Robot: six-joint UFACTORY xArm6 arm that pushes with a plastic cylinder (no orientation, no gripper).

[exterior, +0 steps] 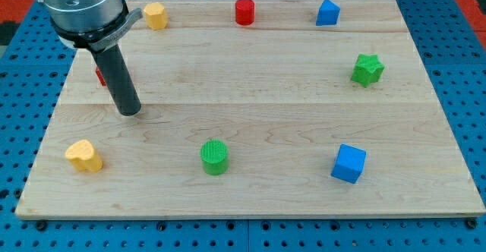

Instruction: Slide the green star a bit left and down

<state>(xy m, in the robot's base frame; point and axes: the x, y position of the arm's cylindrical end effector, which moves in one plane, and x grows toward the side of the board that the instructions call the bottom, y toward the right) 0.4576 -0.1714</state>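
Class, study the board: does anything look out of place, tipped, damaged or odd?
Nothing stands out. The blocks sit apart near the board's edges; a red block is mostly hidden behind my tip, far from the green star.

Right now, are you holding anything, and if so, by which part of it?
Nothing is held. My tip rests on bare board at the view's left, touching no block. The green star sits untouched far off at the view's right.

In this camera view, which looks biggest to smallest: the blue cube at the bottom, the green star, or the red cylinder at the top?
1. Blue cube, though it lies nearest the view's bottom, so nearness may inflate it.
2. Green star.
3. Red cylinder.
The last two look close, so that order is unsure.
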